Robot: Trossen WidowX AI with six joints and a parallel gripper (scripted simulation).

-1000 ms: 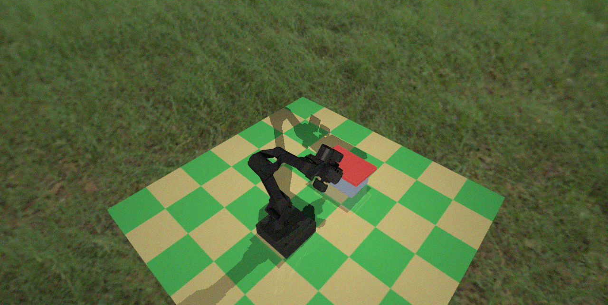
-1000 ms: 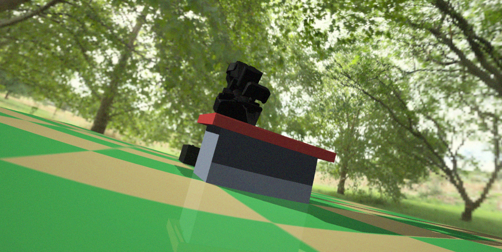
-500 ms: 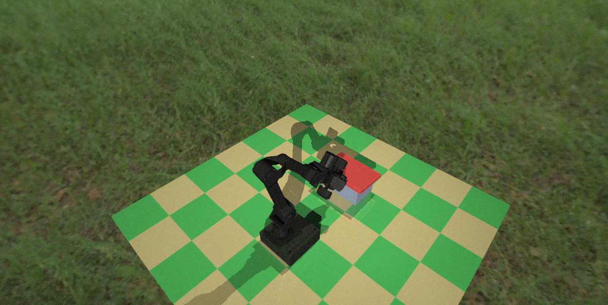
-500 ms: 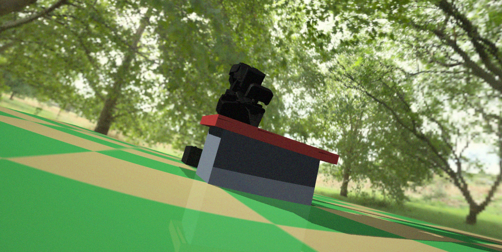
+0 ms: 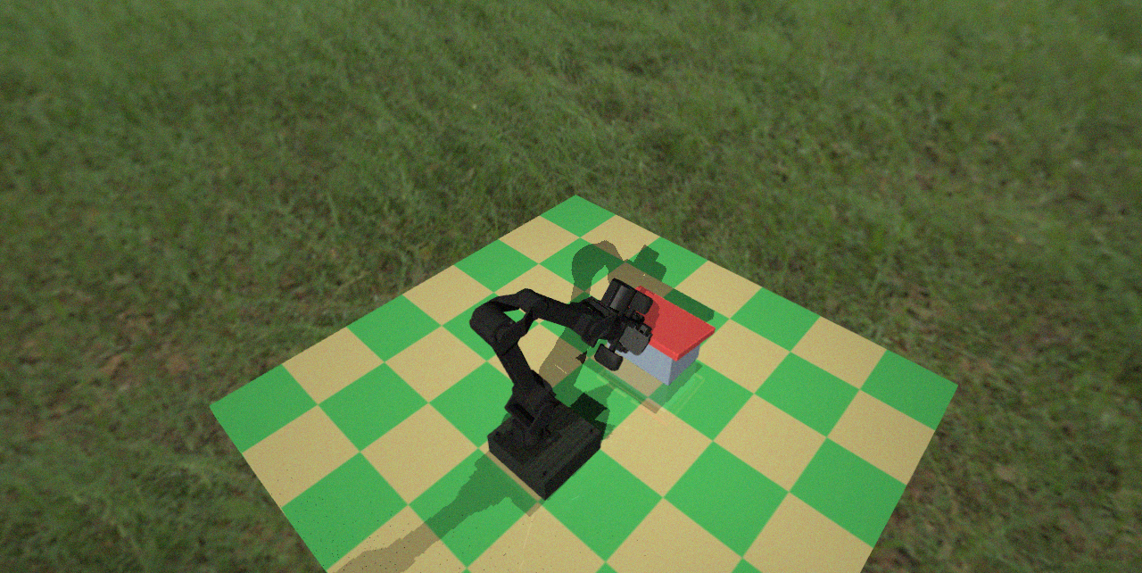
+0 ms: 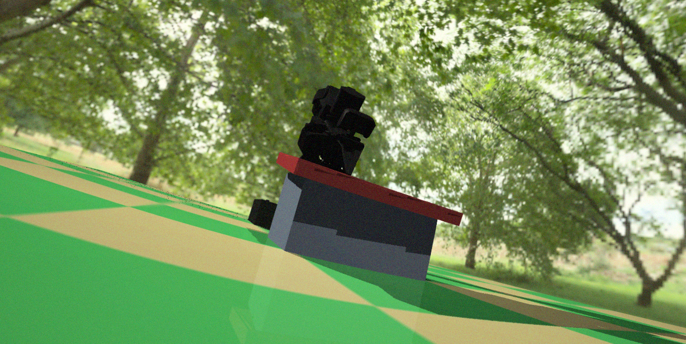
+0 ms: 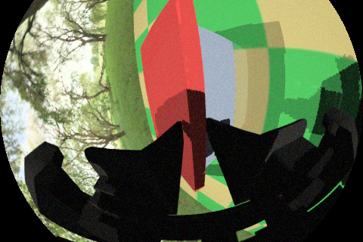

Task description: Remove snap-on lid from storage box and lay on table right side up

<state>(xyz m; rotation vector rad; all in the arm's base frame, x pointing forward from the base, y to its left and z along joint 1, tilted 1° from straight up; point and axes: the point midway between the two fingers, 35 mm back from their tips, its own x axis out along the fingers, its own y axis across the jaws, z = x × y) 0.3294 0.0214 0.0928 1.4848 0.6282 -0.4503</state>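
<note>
One arm (image 5: 523, 366), one box (image 5: 664, 361) (image 6: 359, 236) (image 7: 219, 79), one lid (image 5: 678, 324) (image 6: 374, 188) (image 7: 164, 64)

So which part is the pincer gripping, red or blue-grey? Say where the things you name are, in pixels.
The red lid (image 5: 678, 323) (image 6: 374, 189) (image 7: 166, 64): its edge is in the pincer (image 5: 635, 337) (image 6: 343, 164) (image 7: 193, 124); the blue-grey box (image 5: 662, 364) (image 6: 359, 233) (image 7: 219, 72) below isn't.

The arm (image 5: 517, 361) is matte black; behind the angular, tapered fingers sit chunky, blocky housings and rounded joints.

Lid (image 5: 678, 324) (image 6: 379, 189) (image 7: 166, 64), centre-right of top view: smooth, matt, plastic-looking. Box (image 5: 666, 363) (image 6: 359, 241) (image 7: 219, 72) beneath: smooth, matt. Checkered table top (image 5: 726, 481) (image 6: 143, 289) (image 7: 302, 7), lower left of exterior view: smooth, faintly glossy, reflective.
</note>
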